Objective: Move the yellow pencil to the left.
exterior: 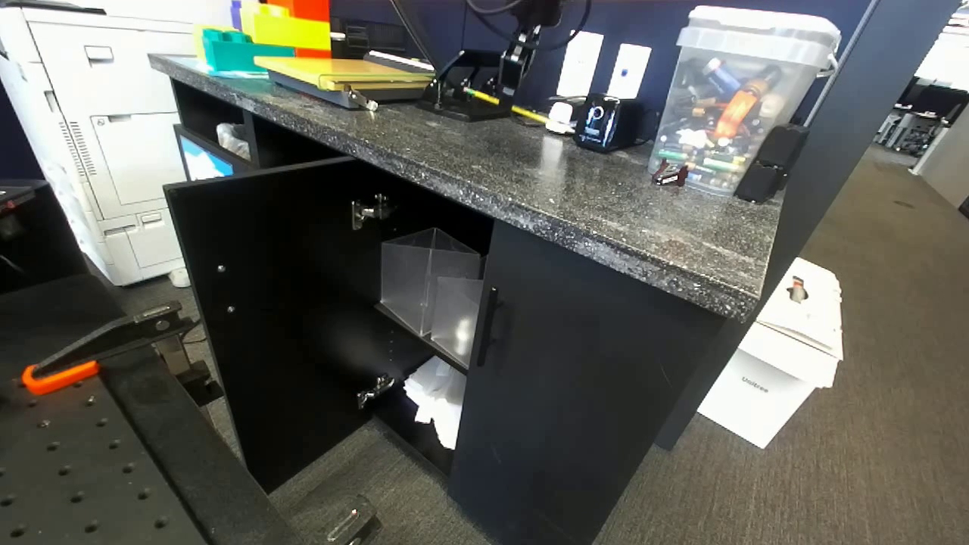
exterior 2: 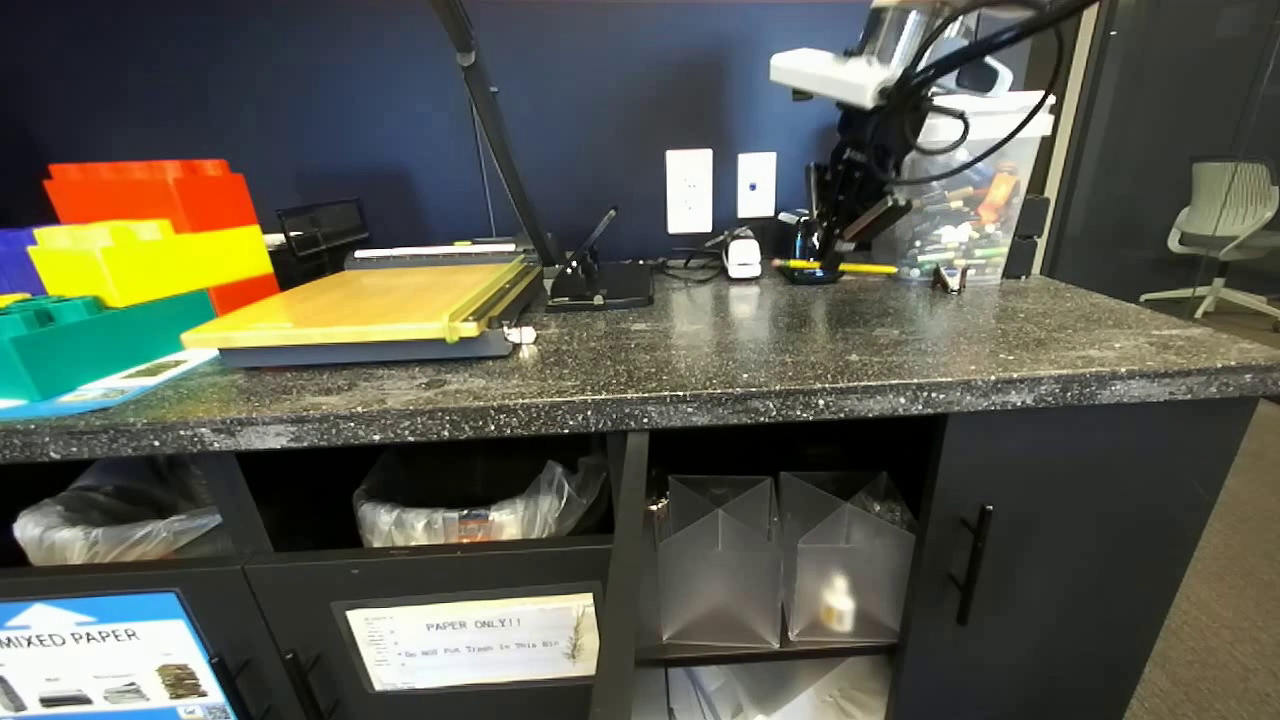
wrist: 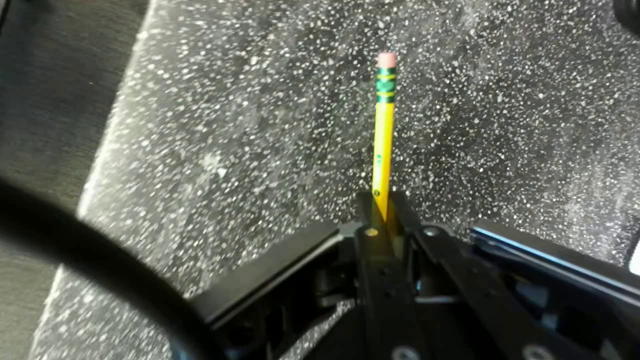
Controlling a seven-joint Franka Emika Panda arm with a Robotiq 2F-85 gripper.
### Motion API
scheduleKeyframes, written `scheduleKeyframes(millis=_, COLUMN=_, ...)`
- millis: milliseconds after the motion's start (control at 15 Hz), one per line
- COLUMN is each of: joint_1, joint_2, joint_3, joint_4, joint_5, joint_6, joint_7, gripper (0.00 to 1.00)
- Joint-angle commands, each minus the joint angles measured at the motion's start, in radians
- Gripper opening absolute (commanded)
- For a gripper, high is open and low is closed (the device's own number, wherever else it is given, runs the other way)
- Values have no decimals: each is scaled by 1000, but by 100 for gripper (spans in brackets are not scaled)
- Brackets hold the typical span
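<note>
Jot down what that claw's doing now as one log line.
gripper: closed on yellow pencil | position: raised above countertop | eraser end: sticking out | set-down: pending

Pencil [wrist: 383, 145] sits in the hand [wrist: 382, 200] — trimmer [exterior 2: 350, 300] between blocks [exterior 2: 150, 265] and tub [exterior: 757, 45].

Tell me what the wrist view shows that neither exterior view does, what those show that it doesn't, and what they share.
Only the wrist view shows small green print along the yellow pencil, though it is too blurred to read.

Only the exterior views show the large toy building bricks, the paper trimmer, the lidded plastic bucket and the wall outlet.

All of them share the yellow pencil held in the gripper, and the speckled countertop.
</note>
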Motion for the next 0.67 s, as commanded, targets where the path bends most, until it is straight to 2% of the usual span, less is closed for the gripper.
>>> scheduleKeyframes(millis=0, joint_1=43, joint_2=100, joint_3=-25, joint_4=38, joint_5=-33, joint_6=190, joint_7=133, gripper=2)
scheduleKeyframes(millis=267, joint_1=59, joint_2=141, joint_3=-46, joint_4=26, joint_5=-70, joint_6=290, joint_7=218, gripper=2)
scheduleKeyframes(millis=467, joint_1=58, joint_2=129, joint_3=-52, joint_4=18, joint_5=-87, joint_6=289, joint_7=249, gripper=2)
scheduleKeyframes(millis=533, joint_1=57, joint_2=123, joint_3=-53, joint_4=15, joint_5=-92, joint_6=279, joint_7=254, gripper=33)
scheduleKeyframes(millis=600, joint_1=55, joint_2=118, joint_3=-53, joint_4=13, joint_5=-97, joint_6=275, joint_7=258, gripper=36)
